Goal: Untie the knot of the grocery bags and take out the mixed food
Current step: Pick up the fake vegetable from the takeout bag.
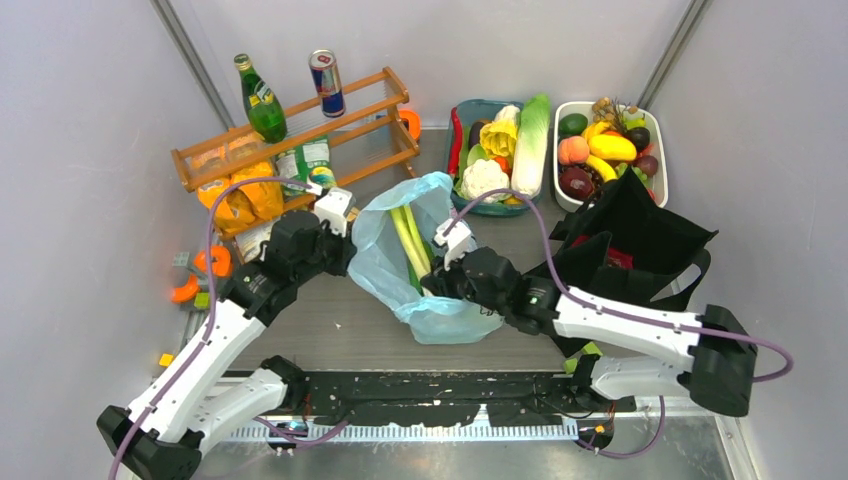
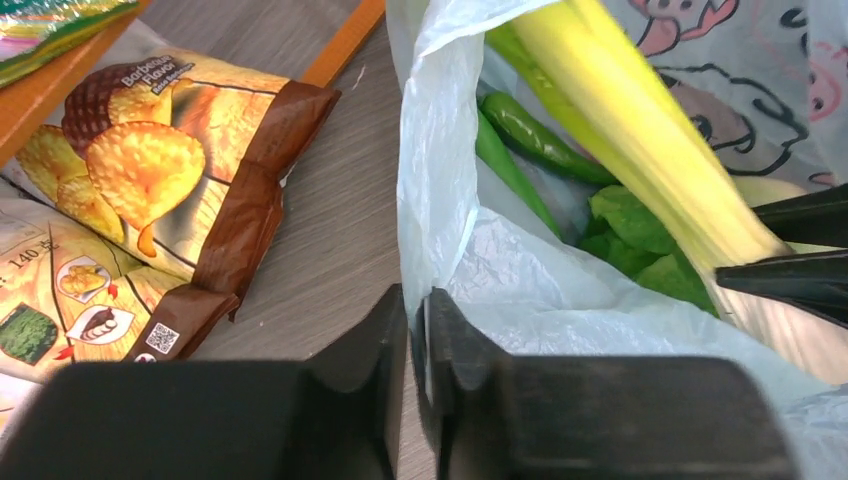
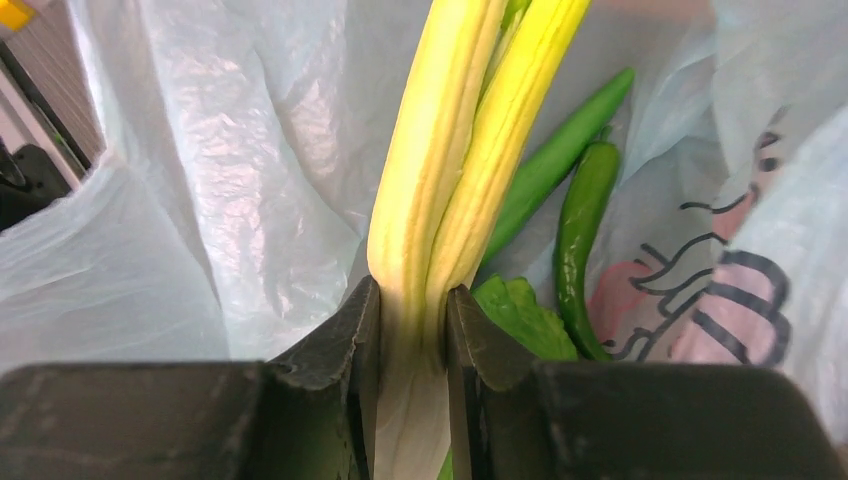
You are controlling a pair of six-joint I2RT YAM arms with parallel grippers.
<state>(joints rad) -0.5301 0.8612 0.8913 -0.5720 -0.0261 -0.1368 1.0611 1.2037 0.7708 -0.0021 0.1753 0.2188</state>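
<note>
Your right hand (image 3: 412,305) is clamped on the leek (image 3: 455,170) at its white stem, inside the light-blue bag (image 2: 440,160) on the worktop (image 1: 330,335). The long axis runs across the way that hand points (so I wouldn't draw back along it). Your left hand (image 2: 415,320) pinches the bag's rim.

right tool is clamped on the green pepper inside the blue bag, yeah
No. The right tool is clamped on the leek inside the blue bag; the green pepper lies ungripped beside it. The right wrist view shows this.
</note>
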